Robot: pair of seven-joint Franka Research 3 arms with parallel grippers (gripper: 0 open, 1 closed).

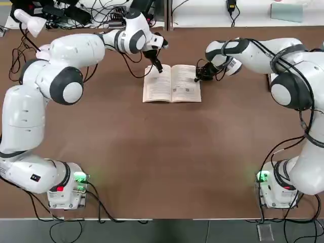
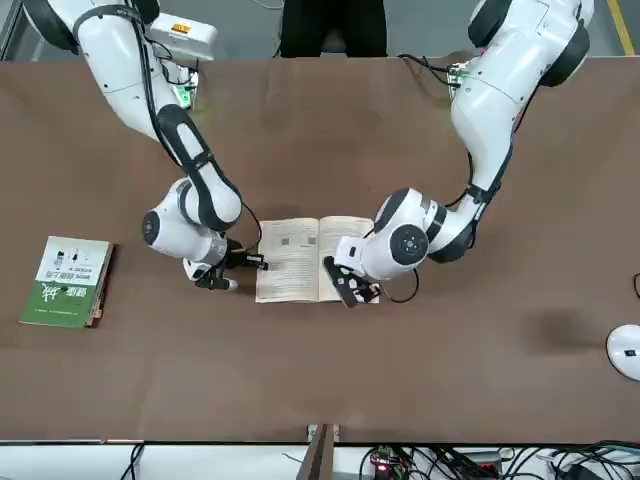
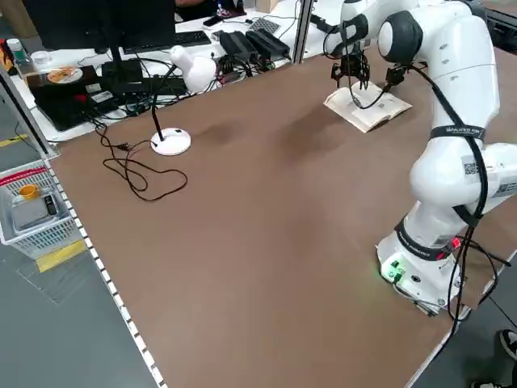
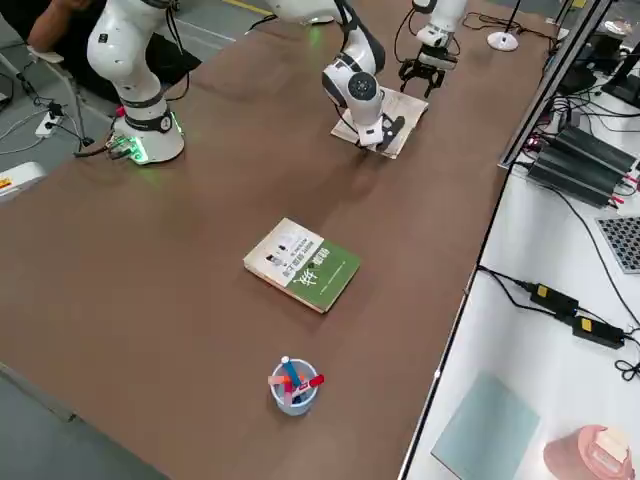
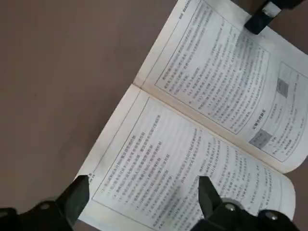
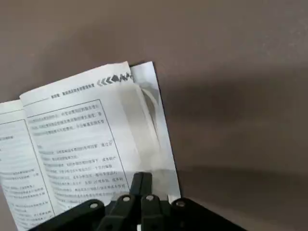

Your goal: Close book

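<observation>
The book [image 1: 172,83] lies open and flat on the brown table, its white text pages facing up. My left gripper [image 1: 156,66] hovers open just above the far corner of the left-hand page. In the left wrist view that page [image 5: 159,163] shows between the two spread fingers. My right gripper [image 1: 198,75] is shut, with its tips at the outer edge of the right-hand page [image 6: 86,139]. I cannot tell whether the tips rest on the page or under it. In the front view the right gripper [image 2: 238,262] and the left gripper [image 2: 347,286] flank the book [image 2: 300,260].
A green-and-white book [image 2: 68,282] lies closed on the robot's right side of the table. A cup of pens [image 4: 293,385] stands near that edge. A white desk lamp [image 3: 182,73] with its cable stands at the far left. Cables and equipment lie beyond the far edge.
</observation>
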